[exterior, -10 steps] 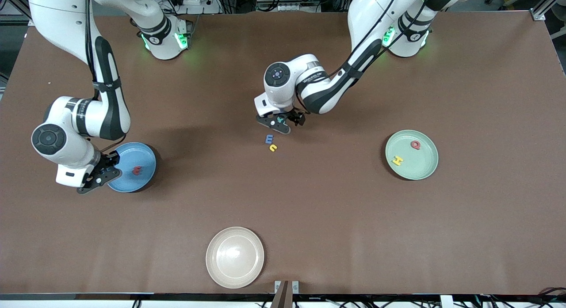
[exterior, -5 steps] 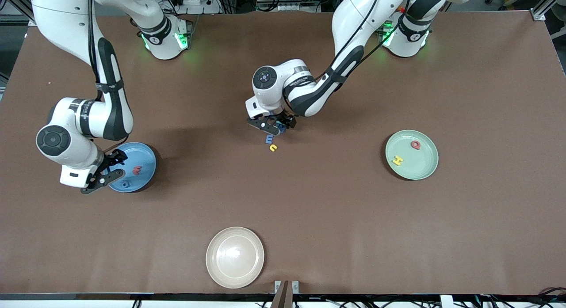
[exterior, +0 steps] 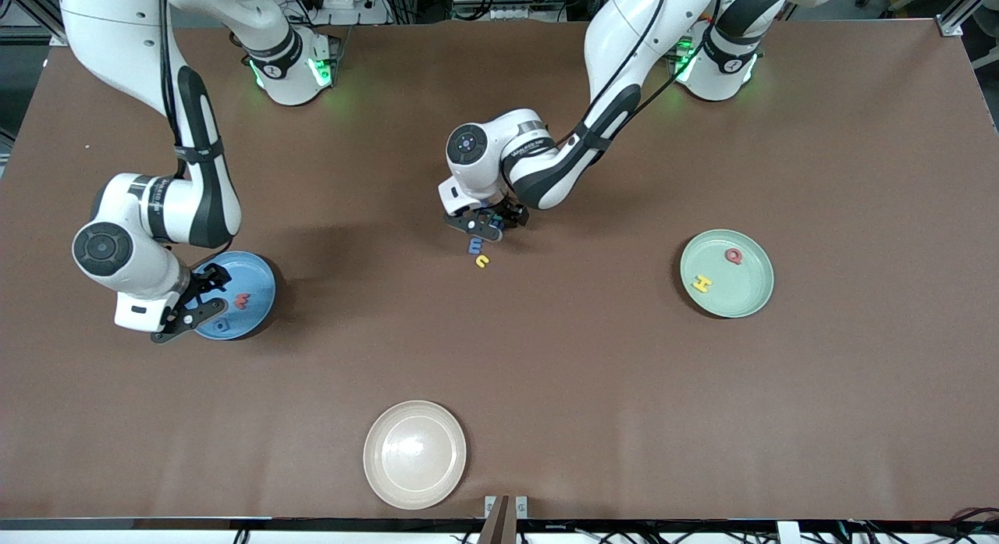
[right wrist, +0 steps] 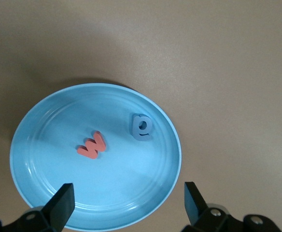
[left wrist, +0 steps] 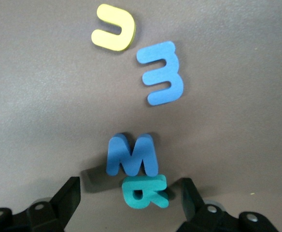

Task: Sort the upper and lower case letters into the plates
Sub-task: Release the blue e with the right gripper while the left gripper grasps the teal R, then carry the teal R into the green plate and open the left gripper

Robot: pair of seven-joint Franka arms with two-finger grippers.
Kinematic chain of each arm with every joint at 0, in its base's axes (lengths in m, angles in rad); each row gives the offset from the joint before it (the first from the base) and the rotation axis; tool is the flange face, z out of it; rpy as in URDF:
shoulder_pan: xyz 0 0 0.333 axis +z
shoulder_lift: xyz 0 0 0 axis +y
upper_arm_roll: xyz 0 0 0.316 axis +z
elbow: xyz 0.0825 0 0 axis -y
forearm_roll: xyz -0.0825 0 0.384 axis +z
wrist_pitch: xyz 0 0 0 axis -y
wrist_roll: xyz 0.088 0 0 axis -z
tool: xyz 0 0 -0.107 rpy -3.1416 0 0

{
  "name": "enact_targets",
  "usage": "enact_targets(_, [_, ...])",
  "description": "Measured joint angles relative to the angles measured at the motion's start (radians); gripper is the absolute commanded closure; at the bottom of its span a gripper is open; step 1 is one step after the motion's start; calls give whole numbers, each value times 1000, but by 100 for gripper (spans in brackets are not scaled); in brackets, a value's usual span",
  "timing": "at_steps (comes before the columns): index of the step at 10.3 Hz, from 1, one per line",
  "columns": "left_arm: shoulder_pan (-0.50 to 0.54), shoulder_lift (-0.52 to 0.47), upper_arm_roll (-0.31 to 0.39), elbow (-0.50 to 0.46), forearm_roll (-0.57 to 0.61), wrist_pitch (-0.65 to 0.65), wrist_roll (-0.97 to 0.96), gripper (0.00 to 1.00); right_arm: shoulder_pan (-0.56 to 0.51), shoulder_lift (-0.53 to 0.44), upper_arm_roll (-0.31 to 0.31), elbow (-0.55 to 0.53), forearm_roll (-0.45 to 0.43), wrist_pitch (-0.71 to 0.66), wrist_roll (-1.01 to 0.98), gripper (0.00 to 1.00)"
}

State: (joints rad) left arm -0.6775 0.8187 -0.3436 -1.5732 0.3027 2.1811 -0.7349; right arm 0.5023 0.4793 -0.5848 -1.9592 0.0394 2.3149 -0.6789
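At mid-table the left gripper (exterior: 488,222) sits low over a cluster of four letters, fingers (left wrist: 66,195) spread wide with nothing gripped between them yet. The teal letter (left wrist: 145,191) lies in the gap, touching the blue M (left wrist: 131,155), which stands partly on edge. The blue E (exterior: 474,245) and yellow c (exterior: 482,261) lie flat just beside them, nearer the front camera, apart from each other. Bare table surrounds this cluster on all sides.

Toward the right arm's end, the right gripper (exterior: 193,298) hangs over the rim of the blue plate (exterior: 261,277), fingers (right wrist: 60,203) wide open and empty. The red w (right wrist: 92,145) and a blue-grey letter (right wrist: 141,126) lie in that plate, apart, clear of its rim.

Toward the left arm's end, the mint plate (exterior: 753,298) holds a red Q (exterior: 734,255) and a yellow H (exterior: 702,283), well separated. It has open table all round.

A cream plate (exterior: 414,453) sits near the table's front edge, well apart from the other plates and both arms. Wide open table lies between the three plates.
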Motion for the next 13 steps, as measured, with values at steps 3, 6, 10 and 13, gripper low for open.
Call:
enact_targets(3, [-7,-1,-3,6,0,-10,-34,42,0,0,1,0,0,0,0,0])
enact_targets(6, [-9,-1,-3,7,0,-11,-34,54,0,0,8,0,0,0,0,0])
enact_targets(10, [-9,-3,-3,13,0,-21,-35,83,1,0,20,0,0,0,1,0])
enact_targets(13, [-9,-5,-3,17,-1,-24,-47,83,2,0,43,1,1,0,30,0])
